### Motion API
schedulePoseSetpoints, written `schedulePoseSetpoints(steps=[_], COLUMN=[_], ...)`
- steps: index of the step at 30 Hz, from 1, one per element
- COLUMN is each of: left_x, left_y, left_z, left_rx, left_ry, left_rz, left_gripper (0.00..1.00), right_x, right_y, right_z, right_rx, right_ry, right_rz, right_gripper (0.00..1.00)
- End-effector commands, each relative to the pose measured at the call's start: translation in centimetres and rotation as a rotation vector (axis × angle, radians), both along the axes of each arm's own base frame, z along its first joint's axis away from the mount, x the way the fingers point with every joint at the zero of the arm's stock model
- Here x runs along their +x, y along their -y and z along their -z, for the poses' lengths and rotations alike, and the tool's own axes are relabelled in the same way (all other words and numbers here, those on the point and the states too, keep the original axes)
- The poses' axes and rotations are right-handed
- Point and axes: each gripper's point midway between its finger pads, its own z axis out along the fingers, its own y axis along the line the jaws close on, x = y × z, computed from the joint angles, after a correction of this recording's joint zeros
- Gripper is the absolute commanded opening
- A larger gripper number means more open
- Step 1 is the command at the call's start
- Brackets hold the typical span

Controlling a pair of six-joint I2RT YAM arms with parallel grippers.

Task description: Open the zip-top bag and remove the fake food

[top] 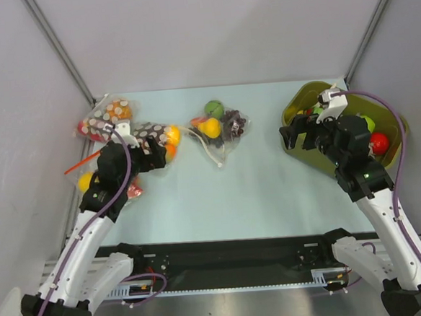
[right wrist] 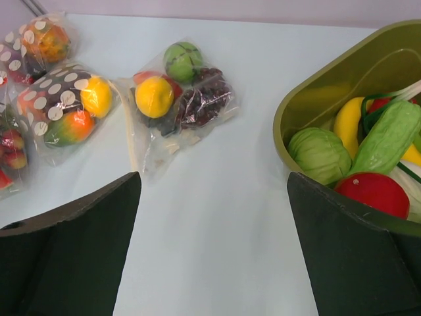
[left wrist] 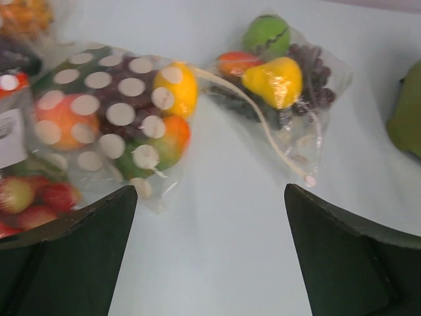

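The clear zip-top bag [top: 220, 130] lies flat at the middle back of the table. It also shows in the left wrist view [left wrist: 309, 131] and in the right wrist view [right wrist: 164, 141]. Inside it are a green round fruit [top: 214, 108], a yellow pear [top: 210, 128], a dark grape bunch [top: 232, 124] and an orange-red piece [left wrist: 235, 62]. My left gripper [top: 158, 153] is open and empty, to the left of the bag. My right gripper [top: 291, 134] is open and empty, to the right of the bag, beside the bin.
An olive-green bin [top: 299, 95] of toy vegetables stands at the back right. Clear white-dotted bags of toy fruit [top: 149, 132] [top: 106, 116] lie at the back left, under and beside my left arm. Another bag with a red strip [top: 80, 167] lies at the left edge.
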Motion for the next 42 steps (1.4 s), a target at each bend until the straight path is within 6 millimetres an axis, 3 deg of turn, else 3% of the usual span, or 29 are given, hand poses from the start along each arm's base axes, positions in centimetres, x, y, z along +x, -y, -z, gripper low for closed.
schedulePoseSetpoints(steps=[1,4,5,6,8,11,13,14,18,24,27,30,42], left_x=[1.6,3.2,3.4,4.2,4.7,5.6,6.1,6.2,6.9,7.8,8.3,8.8,10.1], left_y=[3.1,7.1,8.6,10.3,11.9,13.4,14.3,14.6,16.6,18.1,18.3,19.1,22.5], left_z=[-2.1,1.1,1.3,3.0,4.4,7.6,8.1,9.5,10.6,14.1,15.2,14.9,15.6], left_rx=[-0.133,-0.128,-0.132,-0.138,-0.147,-0.143,-0.171,-0.171,-0.238,-0.254,-0.251,-0.284,-0.410], left_ry=[0.058,-0.046,-0.058,-0.101,-0.131,-0.193,-0.190,-0.216,-0.229,-0.302,-0.320,-0.302,-0.331], left_rz=[-0.008,0.025,0.056,0.091,0.128,0.154,0.178,0.182,0.230,0.236,0.227,0.245,0.323], left_gripper=[1.00,1.00,1.00,1.00,1.00,0.99,1.00,0.99,0.87,0.86,0.86,0.84,0.42], right_x=[0.2,0.1,-0.1,-0.2,-0.5,-1.1,-1.5,-1.7,-2.2,-2.9,-3.5,-3.9,-4.6], right_y=[-0.4,-0.3,-0.1,0.0,0.1,0.4,0.6,0.6,0.7,0.4,0.4,0.4,0.3], right_z=[-1.3,-1.1,-1.3,-1.2,-1.2,-1.4,-1.8,-1.8,-2.1,-2.8,-3.5,-3.9,-2.6], right_rx=[0.027,0.011,0.010,0.008,0.006,0.008,0.008,0.008,0.013,0.028,0.037,0.047,0.026], right_ry=[0.049,0.035,0.043,0.037,0.037,0.043,0.056,0.056,0.058,0.061,0.073,0.084,0.042], right_rz=[-0.017,-0.014,-0.010,-0.007,-0.007,0.001,0.003,0.002,-0.004,-0.025,-0.035,-0.039,-0.055], right_gripper=[0.99,0.99,0.99,0.99,0.99,0.99,0.99,0.99,1.00,1.00,1.00,1.00,1.00])
